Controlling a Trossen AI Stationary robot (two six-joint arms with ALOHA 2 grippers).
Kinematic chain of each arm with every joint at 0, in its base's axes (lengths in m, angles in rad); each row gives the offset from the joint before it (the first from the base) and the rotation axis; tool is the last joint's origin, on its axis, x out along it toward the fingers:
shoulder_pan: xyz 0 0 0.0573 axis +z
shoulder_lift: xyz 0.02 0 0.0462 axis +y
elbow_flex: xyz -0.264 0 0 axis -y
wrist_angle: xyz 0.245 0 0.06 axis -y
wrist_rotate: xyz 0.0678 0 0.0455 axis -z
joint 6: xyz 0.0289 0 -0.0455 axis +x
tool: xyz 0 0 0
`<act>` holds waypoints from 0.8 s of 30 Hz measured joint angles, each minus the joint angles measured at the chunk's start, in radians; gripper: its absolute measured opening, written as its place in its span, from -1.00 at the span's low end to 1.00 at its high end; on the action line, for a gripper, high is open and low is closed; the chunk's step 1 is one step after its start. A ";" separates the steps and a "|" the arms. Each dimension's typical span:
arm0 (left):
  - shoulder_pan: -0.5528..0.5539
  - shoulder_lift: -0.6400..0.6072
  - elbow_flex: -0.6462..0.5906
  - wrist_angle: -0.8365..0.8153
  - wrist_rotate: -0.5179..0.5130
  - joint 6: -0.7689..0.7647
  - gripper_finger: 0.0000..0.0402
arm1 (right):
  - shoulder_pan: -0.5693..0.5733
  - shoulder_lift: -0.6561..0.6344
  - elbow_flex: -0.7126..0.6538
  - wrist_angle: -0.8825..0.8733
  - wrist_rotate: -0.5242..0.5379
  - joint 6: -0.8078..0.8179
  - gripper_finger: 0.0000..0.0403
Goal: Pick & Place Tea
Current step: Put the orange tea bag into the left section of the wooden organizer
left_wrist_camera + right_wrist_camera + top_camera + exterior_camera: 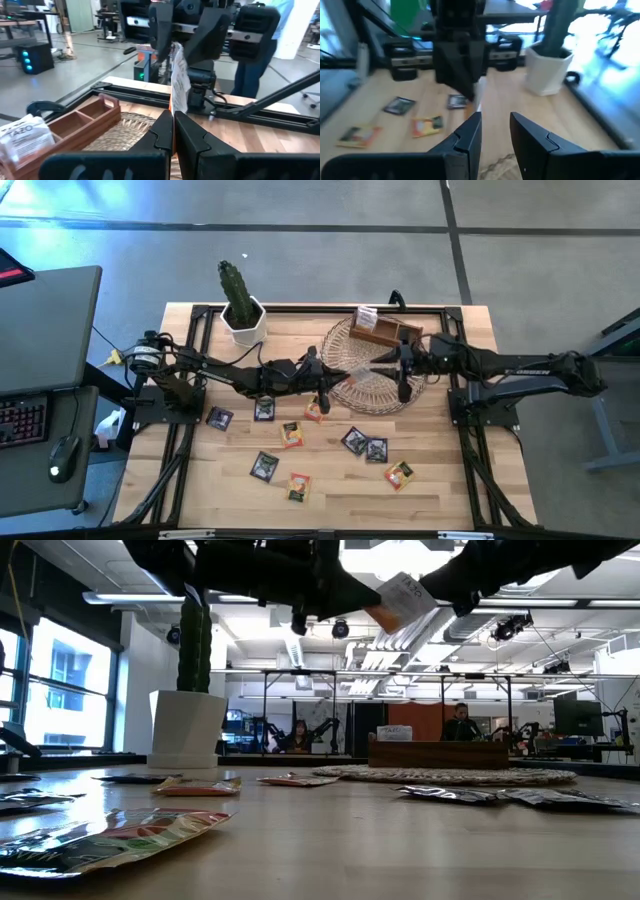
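My left gripper point(173, 137) is shut on an orange-and-white tea sachet point(178, 82), held high above the table over the round wicker mat point(368, 385). In the low view the sachet point(402, 598) hangs in the air between both arms. My right gripper point(495, 131) is open and faces it level from the table's right, its fingers just short of the sachet's free end point(476, 100). Several more sachets point(291, 434) lie flat on the table. One white sachet point(365, 315) leans in the wooden box point(390, 332). My left gripper pinches the sachet between its two fingers by the lower edge point(173, 111). The fingers come level from the table's left. The sachet is lifted clear and stands on edge, sticking out past the fingertips point(164, 131) toward the right gripper.
A cactus in a white pot point(241, 310) stands at the far left of the table. The wooden box sits on the far part of the wicker mat. Loose sachets are spread over the near half point(376, 449). People and desks show in the room behind.
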 joint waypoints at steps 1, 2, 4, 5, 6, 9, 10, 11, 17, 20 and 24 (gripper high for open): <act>0.001 0.000 0.000 0.000 -0.003 0.000 -0.98 | -0.013 0.003 -0.002 0.000 -0.034 0.018 -0.51; 0.001 0.000 0.000 0.000 -0.004 0.002 -0.98 | -0.024 0.007 -0.003 -0.005 -0.053 0.023 -0.51; 0.001 0.000 0.000 0.000 -0.006 0.011 -0.98 | -0.033 0.017 -0.005 -0.017 -0.061 0.024 -0.51; 0.001 0.000 0.000 0.000 -0.008 0.017 -0.98 | -0.037 0.022 -0.005 -0.017 -0.062 0.024 -0.51; 0.001 0.000 0.000 0.000 -0.008 0.018 -0.98 | -0.039 0.027 -0.005 -0.013 -0.062 0.024 -0.51; 0.001 0.000 0.000 0.000 -0.008 0.018 -0.98 | -0.041 0.029 -0.005 -0.005 -0.062 0.024 -0.51; 0.001 0.000 0.000 0.000 -0.008 0.018 -0.98 | -0.041 0.029 -0.005 0.001 -0.062 0.024 -0.51; 0.001 0.000 0.000 0.000 -0.008 0.018 -0.98 | -0.041 0.027 -0.005 0.006 -0.062 0.024 -0.51; 0.001 0.001 0.000 -0.023 -0.023 0.018 -0.98 | -0.045 0.006 -0.005 0.074 -0.061 0.017 -0.51; 0.001 0.001 0.000 -0.021 -0.047 0.019 -0.98 | -0.045 0.000 -0.004 0.093 -0.060 0.017 -0.51; 0.001 0.001 0.000 -0.001 -0.049 0.048 -0.98 | -0.044 0.010 -0.004 0.024 -0.050 0.044 -0.51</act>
